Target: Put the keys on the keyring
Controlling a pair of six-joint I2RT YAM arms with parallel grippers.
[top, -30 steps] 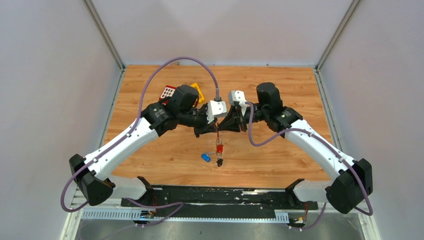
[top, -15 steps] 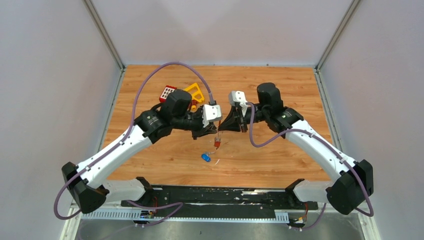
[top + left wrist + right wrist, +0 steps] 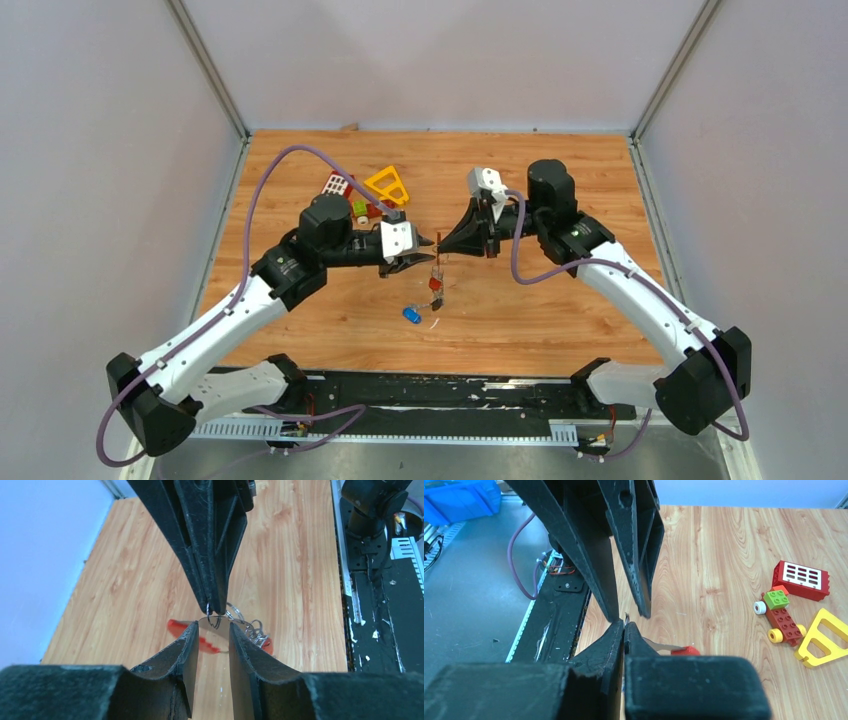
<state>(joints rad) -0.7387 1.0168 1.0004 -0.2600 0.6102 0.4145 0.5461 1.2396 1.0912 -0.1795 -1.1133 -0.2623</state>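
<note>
Your left pincer lets go and now stands spread, so the right pincer alone pinches the keyring. The blue key lies near the keyring, not yet threaded.

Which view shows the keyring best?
Left wrist: the keyring hangs close up, wire loops and red piece distinct, pinched by the right claw. Top external shows it tiny and dangling. Right wrist shows only a red bit past its own shut claw.

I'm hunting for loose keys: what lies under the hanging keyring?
Bare wood of the table, with the blue-headed key lying just left of the keyring. The spot directly beneath is covered by the keyring itself.
</note>
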